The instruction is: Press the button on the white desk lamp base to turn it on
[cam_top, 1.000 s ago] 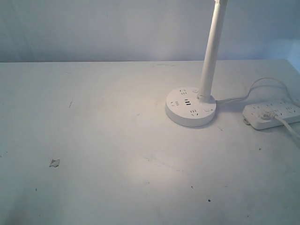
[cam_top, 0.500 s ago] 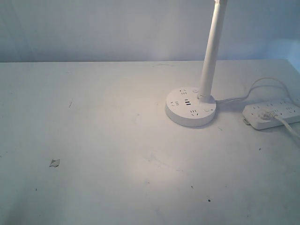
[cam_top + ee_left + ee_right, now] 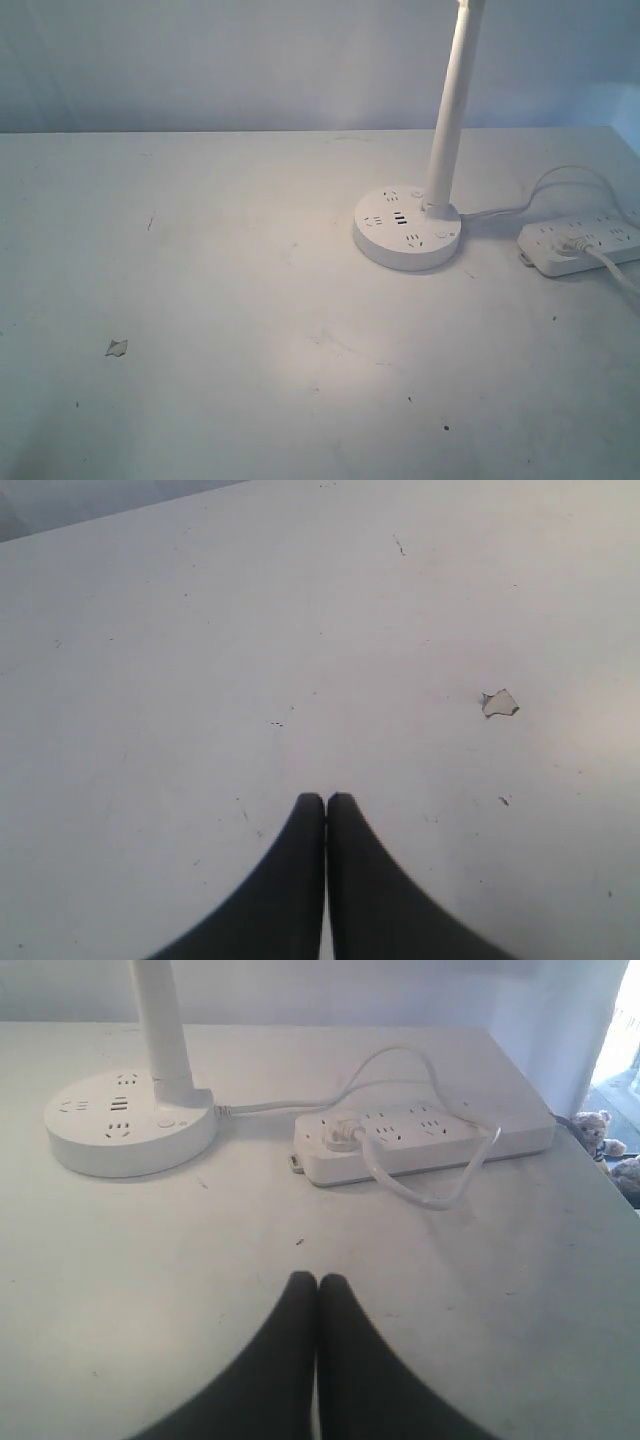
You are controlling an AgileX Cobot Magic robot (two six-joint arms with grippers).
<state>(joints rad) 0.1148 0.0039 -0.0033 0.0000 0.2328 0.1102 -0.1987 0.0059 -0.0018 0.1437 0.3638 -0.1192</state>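
The white desk lamp base (image 3: 406,232) is a round flat disc with sockets and USB ports, its tall white pole (image 3: 449,110) rising at its right rear. In the right wrist view the lamp base (image 3: 125,1125) shows a small round button (image 3: 168,1120) beside the pole foot. A pool of light lies on the table in front of the base. My right gripper (image 3: 318,1282) is shut and empty, well short of the base. My left gripper (image 3: 326,800) is shut, over bare table. Neither gripper shows in the exterior view.
An oblong white power strip (image 3: 585,244) with a plugged cable (image 3: 425,1195) lies right of the base, near the table's right edge (image 3: 590,1170). A small paper scrap (image 3: 117,347) lies at the left, seen also as the scrap (image 3: 499,703).
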